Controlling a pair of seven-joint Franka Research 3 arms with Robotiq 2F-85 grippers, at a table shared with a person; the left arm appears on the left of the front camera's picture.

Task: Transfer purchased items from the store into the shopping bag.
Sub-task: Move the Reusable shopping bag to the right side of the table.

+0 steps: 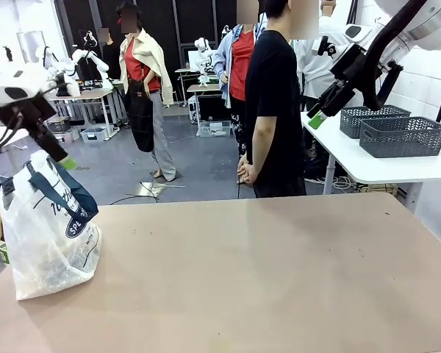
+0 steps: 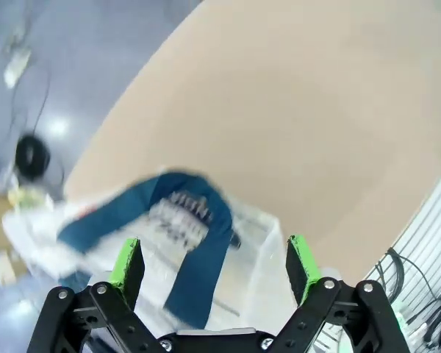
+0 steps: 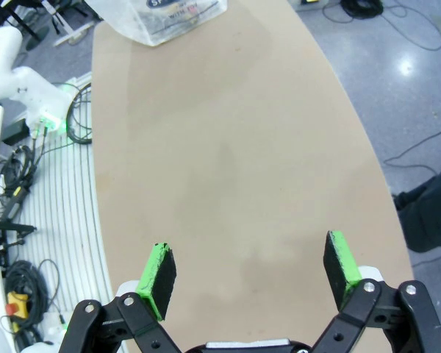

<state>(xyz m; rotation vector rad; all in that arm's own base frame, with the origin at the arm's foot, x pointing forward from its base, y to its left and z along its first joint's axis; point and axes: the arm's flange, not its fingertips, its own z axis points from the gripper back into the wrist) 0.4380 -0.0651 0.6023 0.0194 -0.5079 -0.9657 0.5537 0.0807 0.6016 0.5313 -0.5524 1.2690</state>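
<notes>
The shopping bag (image 1: 48,235), whitish and translucent with navy handles and a round navy logo, stands on the left end of the tan table (image 1: 264,279). My left gripper (image 1: 65,162) hovers open just above the bag's top. In the left wrist view the bag (image 2: 198,243) and its navy handle lie below the open left gripper (image 2: 214,265). My right gripper (image 1: 317,116) is raised high at the back right. It hangs open over bare tabletop in the right wrist view (image 3: 250,272), far from the bag (image 3: 169,15). The purchased items are out of view.
A person in a black T-shirt (image 1: 275,110) stands at the far side, arms down. Two dark grey lattice baskets (image 1: 404,136) sit on a white side table (image 1: 375,165) at the back right; whether either is the store I cannot tell. Cables lie on the floor (image 3: 29,191).
</notes>
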